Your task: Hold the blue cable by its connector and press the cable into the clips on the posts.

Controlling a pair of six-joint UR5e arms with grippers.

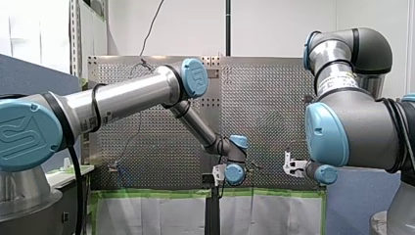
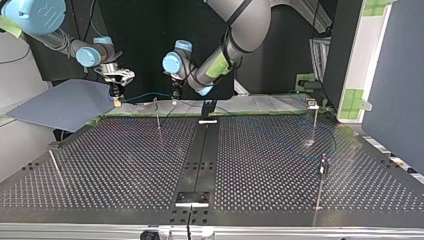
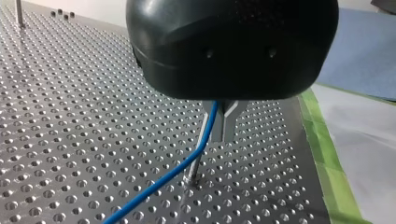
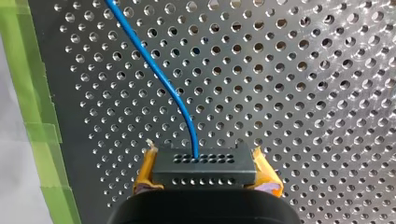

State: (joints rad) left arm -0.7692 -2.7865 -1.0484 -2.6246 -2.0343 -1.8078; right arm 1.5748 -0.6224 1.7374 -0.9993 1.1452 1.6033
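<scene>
In the right wrist view my right gripper (image 4: 205, 173) has its yellow pads (image 4: 145, 173) shut on the black connector (image 4: 204, 164). The blue cable (image 4: 159, 74) leaves the connector and curves away over the perforated plate. In the left wrist view my left gripper (image 3: 219, 125) has its metal fingers shut on the blue cable (image 3: 163, 179), just above a thin post (image 3: 196, 163). In the top view my right gripper (image 2: 116, 98) hangs at the far left, my left gripper (image 2: 175, 95) beside it, and the cable (image 2: 145, 95) spans between them near a post (image 2: 157, 116).
More thin posts stand on the perforated table (image 2: 125, 165): one (image 2: 315, 122) at the top view's far right, one (image 2: 322, 180) nearer the camera, one leaning (image 2: 55, 167) at the left. A dark centre strip (image 2: 200, 155) runs down the middle. Green tape (image 3: 327, 154) lines the table's edge.
</scene>
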